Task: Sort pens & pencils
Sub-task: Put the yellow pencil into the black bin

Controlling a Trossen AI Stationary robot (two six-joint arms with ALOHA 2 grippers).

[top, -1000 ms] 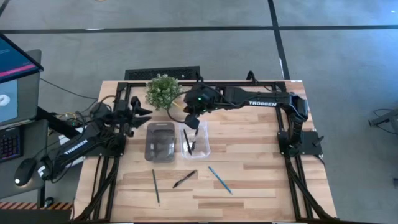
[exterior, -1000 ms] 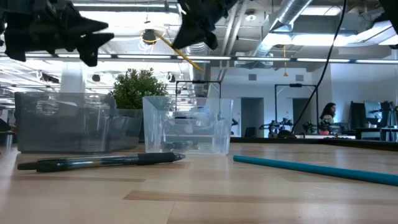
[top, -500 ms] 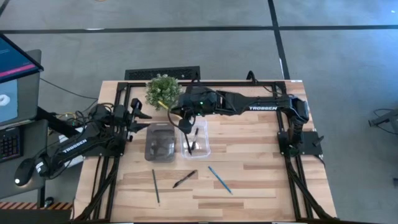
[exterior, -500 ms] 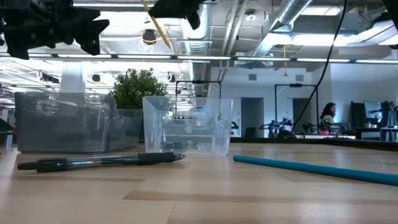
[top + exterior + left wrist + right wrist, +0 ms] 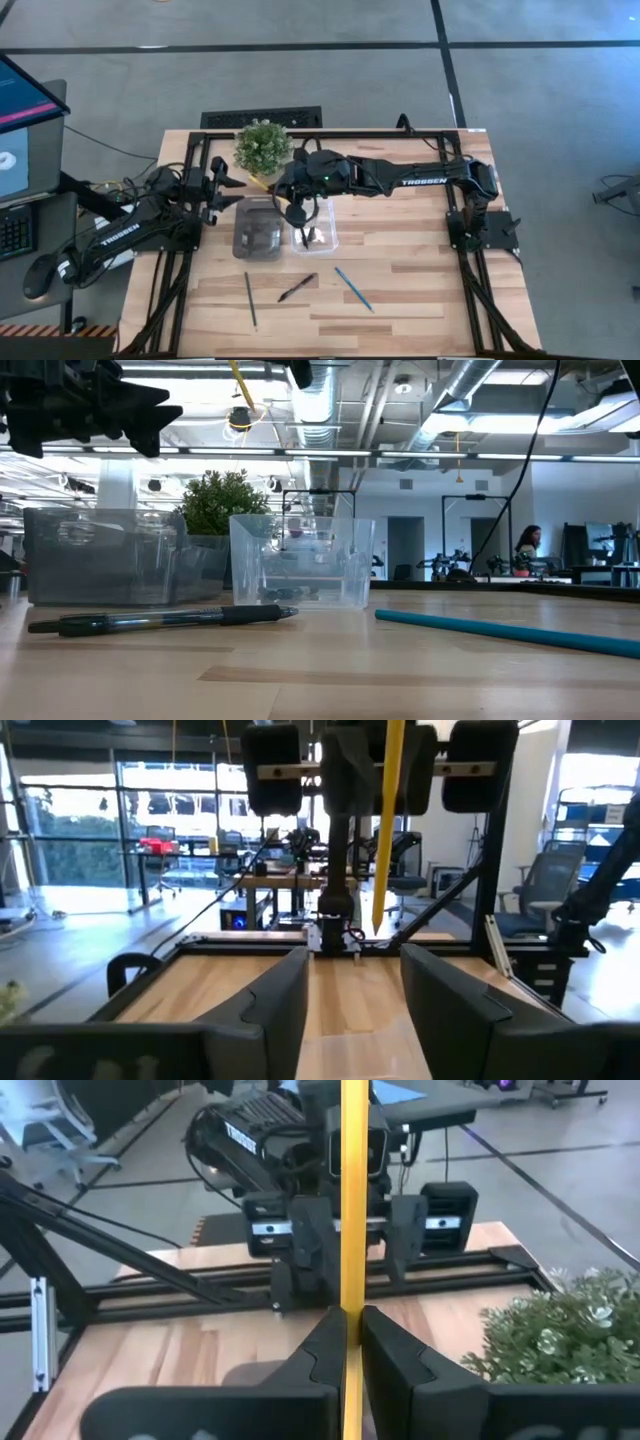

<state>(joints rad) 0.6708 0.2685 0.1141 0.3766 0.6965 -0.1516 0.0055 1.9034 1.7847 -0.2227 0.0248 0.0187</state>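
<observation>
My right gripper (image 5: 283, 190) hovers high over the gap between the grey bin (image 5: 257, 229) and the clear bin (image 5: 314, 228), shut on the yellow pencil (image 5: 353, 1200). Dark pens lie in the clear bin. On the table's near part lie the dark green pencil (image 5: 250, 300), a black pen (image 5: 297, 287) and the blue pencil (image 5: 353, 288), each flat on the wood. My left gripper (image 5: 230, 190) waits open just left of the grey bin, also raised, facing the right gripper. My right gripper pinches the yellow pencil's shaft (image 5: 353, 1295) between its two fingertips (image 5: 322, 1342), the fingers lying across it. The pencil is lifted clear and tilted. One end (image 5: 378, 925) hangs free below the fingers, and the rest (image 5: 240, 385) slants up out of the low view.
A potted plant (image 5: 262, 146) stands at the far edge behind the bins. In the low view the pen (image 5: 160, 620) and blue pencil (image 5: 500, 632) lie in front of the clear bin (image 5: 300, 575). Bare wood lies right of the blue pencil.
My right gripper has carried the yellow pencil toward the table's left, from over the clear bin to between the two bins, and has risen. The pencil has turned from a shallow slant to a steeper one. The things on the table have kept still.
</observation>
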